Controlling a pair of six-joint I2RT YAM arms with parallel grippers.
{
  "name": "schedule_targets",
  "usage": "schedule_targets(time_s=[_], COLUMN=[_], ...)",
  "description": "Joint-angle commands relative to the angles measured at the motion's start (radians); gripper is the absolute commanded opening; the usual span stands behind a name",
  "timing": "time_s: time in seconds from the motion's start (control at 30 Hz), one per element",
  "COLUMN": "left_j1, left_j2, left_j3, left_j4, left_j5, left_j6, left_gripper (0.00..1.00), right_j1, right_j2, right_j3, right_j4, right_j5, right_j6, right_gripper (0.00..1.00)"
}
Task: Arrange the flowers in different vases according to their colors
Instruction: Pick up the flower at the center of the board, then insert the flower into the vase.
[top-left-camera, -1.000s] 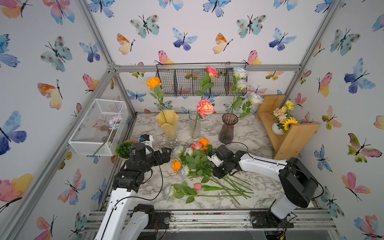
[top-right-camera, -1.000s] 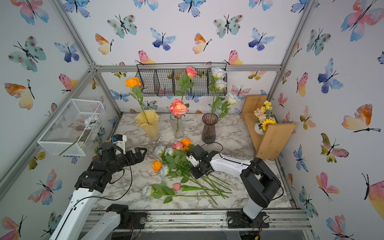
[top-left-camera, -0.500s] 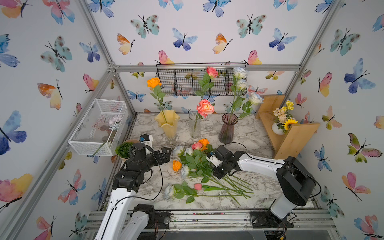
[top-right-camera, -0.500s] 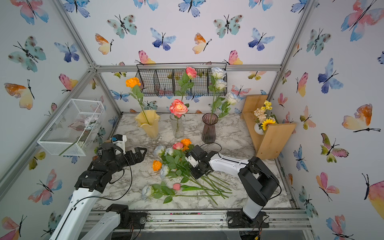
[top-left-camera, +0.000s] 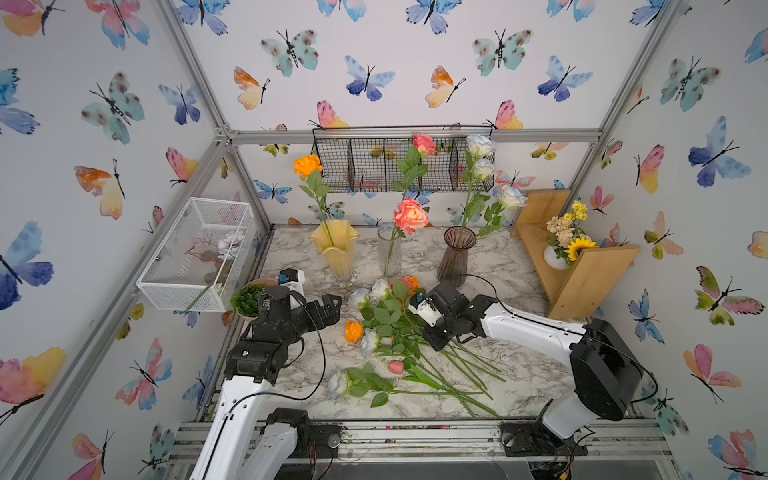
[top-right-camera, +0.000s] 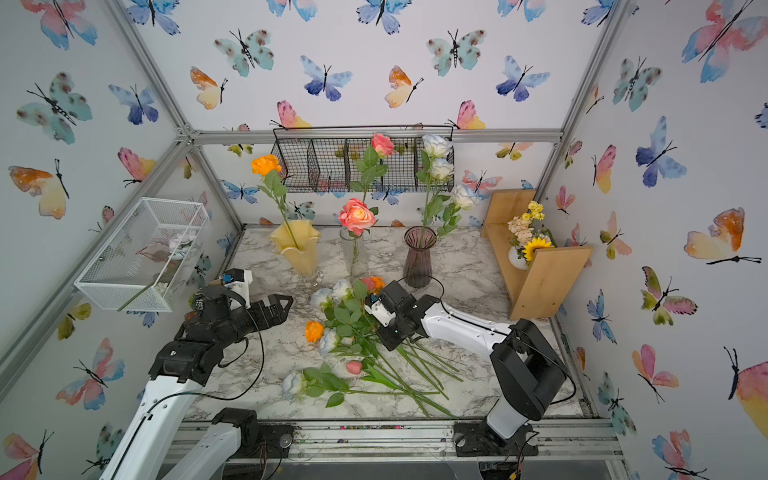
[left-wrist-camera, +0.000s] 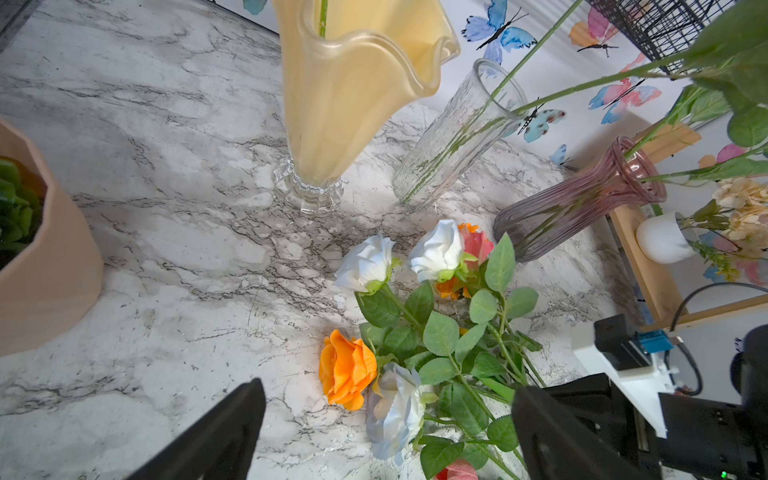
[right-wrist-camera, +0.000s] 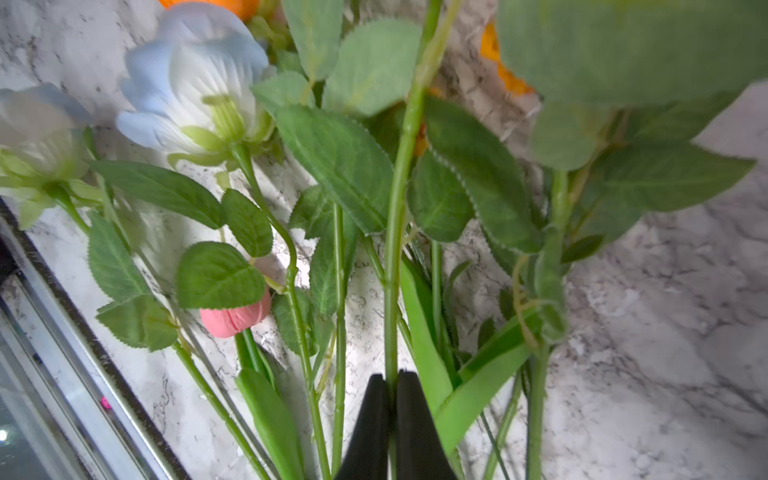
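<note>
Loose flowers (top-left-camera: 399, 336) lie in a pile mid-table, among them an orange rose (top-left-camera: 354, 331), a pink tulip (top-left-camera: 395, 366) and a white rose (top-left-camera: 337, 384). Behind stand the vases: the yellow one (top-left-camera: 334, 249) with an orange rose, the clear one (top-left-camera: 389, 249) with pink roses, the purple one (top-left-camera: 455, 257) with white roses. My right gripper (right-wrist-camera: 390, 380) is down in the pile (top-right-camera: 388, 343), shut on one green stem (right-wrist-camera: 397, 232) whose bloom is hidden. My left gripper (top-left-camera: 334, 307) hovers open left of the pile, with nothing between its fingers (left-wrist-camera: 232, 419).
A succulent in a tan pot (top-left-camera: 248, 299) sits by my left arm. A white wire basket (top-left-camera: 195, 253) juts from the left wall, and a black wire basket (top-left-camera: 374, 166) hangs at the back. A wooden shelf (top-left-camera: 582, 282) with a sunflower pot (top-left-camera: 555, 255) stands at the right.
My right gripper's jaws have closed onto the green stem in the pile. The left arm has not moved.
</note>
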Motion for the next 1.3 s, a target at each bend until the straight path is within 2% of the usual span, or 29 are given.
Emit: schedule_targets(time_s=[0.0,0.2,0.47,0.7,0.9,1.07,1.13,1.27], left_j1=[0.008,0.011,0.02,0.033,0.038,0.048,0.052,0.051], left_j2=[-0.001,-0.004,0.001,0.004,0.005,0.012,0.011,0.008], left_j3=[-0.011,-0.011,-0.011,-0.01,-0.011,-0.011,-0.011,-0.011], left_j4=[0.009,0.009,0.009,0.009,0.011,0.012,0.012,0.012], left_j5=[0.02,0.02,0.025,0.034,0.035,0.047,0.048,0.048], left_j6=[0.007,0.007,0.008,0.011,0.011,0.014,0.014,0.014], left_gripper=[0.99,0.99,0.99,0.99,0.99,0.99,0.99,0.99], right_j1=[-0.003,-0.003,-0.003,-0.003,-0.003,-0.003,-0.004,-0.021], right_j2=[-0.042,-0.079,-0.351,-0.417,-0.479,-0.46,-0.451,-0.477], right_j3=[0.052,0.121,-0.071,0.041,0.126,0.213,0.231,0.18], right_j4=[-0.027,-0.032,0.316,0.382,0.473,0.497,0.513,0.672], right_j5=[0.04,0.004,-0.135,-0.243,-0.263,-0.283,-0.249,-0.058], right_j6=[-0.049,-0.068,-0.059,-0.017,-0.002,-0.002,-0.007,-0.031], right_gripper=[0.02,0.02,0.02,0.02,0.03,0.03,0.03,0.03])
